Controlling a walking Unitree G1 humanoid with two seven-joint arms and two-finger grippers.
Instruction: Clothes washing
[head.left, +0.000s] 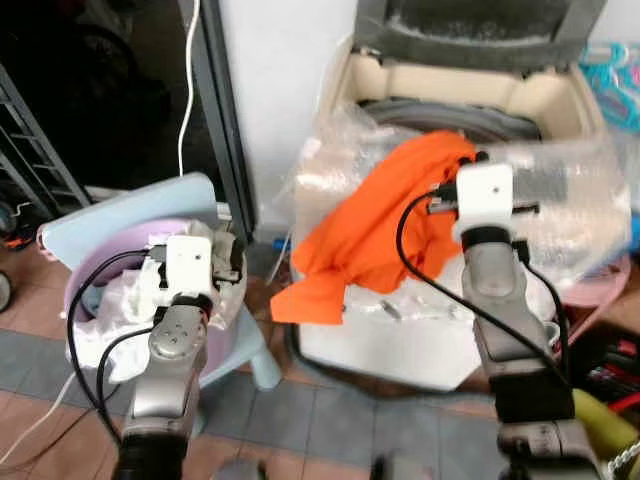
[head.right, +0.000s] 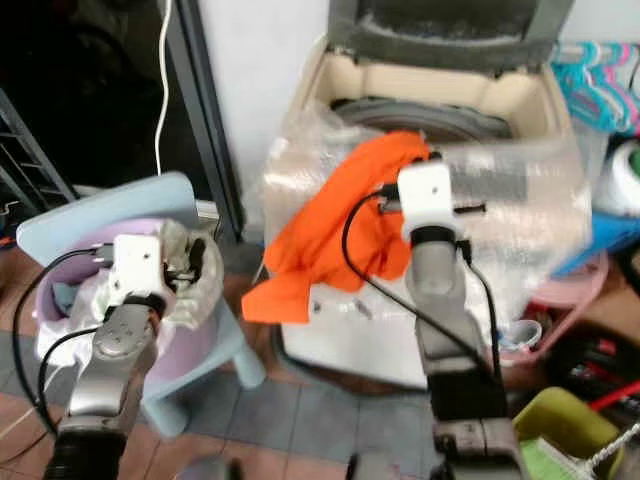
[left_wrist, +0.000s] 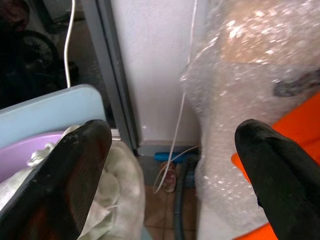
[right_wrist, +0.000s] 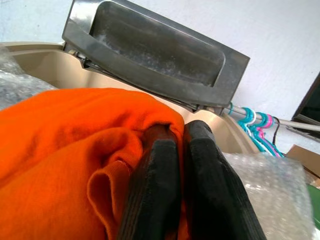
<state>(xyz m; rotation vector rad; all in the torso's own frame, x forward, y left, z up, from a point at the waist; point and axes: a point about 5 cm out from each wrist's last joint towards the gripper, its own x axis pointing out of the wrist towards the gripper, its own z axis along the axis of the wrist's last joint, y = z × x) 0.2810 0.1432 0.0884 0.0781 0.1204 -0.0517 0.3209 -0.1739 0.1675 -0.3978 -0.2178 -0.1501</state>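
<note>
An orange garment (head.left: 380, 225) hangs over the front rim of a top-loading washing machine (head.left: 520, 95) whose lid stands up. My right gripper (right_wrist: 180, 150) is shut on the orange garment's upper edge, above the tub. A lilac basin (head.left: 95, 275) holding pale clothes (head.left: 120, 300) rests on a light blue stool (head.left: 120, 215) to the machine's left. My left gripper (left_wrist: 170, 150) is open above those pale clothes, nothing between its fingers (left_wrist: 80, 170).
Bubble wrap (head.left: 570, 190) covers the machine's top and front. A white cable (head.left: 185, 90) runs down a dark doorway at the left. Coloured hangers (head.right: 600, 80) hang at the right, with a pink basin (head.left: 600, 285) and a green object (head.right: 565, 420) on the tiled floor.
</note>
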